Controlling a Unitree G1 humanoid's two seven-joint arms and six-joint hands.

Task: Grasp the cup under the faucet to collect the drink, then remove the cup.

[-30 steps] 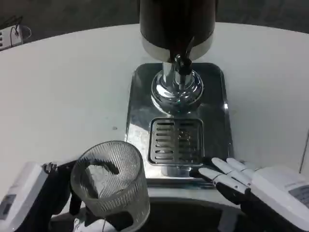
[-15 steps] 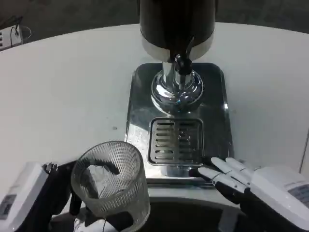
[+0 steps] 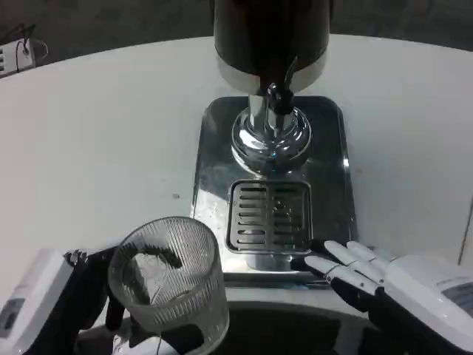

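Ribbed clear glass cup [image 3: 168, 281], round and upright, with no drink visible inside, sits at the near left table [image 3: 96, 140] edge in the left hand [image 3: 70, 299], whose dark fingers wrap its wall. Polished steel dispenser [image 3: 270, 44], faucet [image 3: 278, 95] and slotted drip tray [image 3: 270, 214] stand beyond. Right hand [image 3: 384, 277] holds nothing, fingers extended, clear of the tray's near corner.

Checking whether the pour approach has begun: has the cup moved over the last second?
No. The ribbed glass cup, held by the left hand, sits at the same offset from the drip grate.
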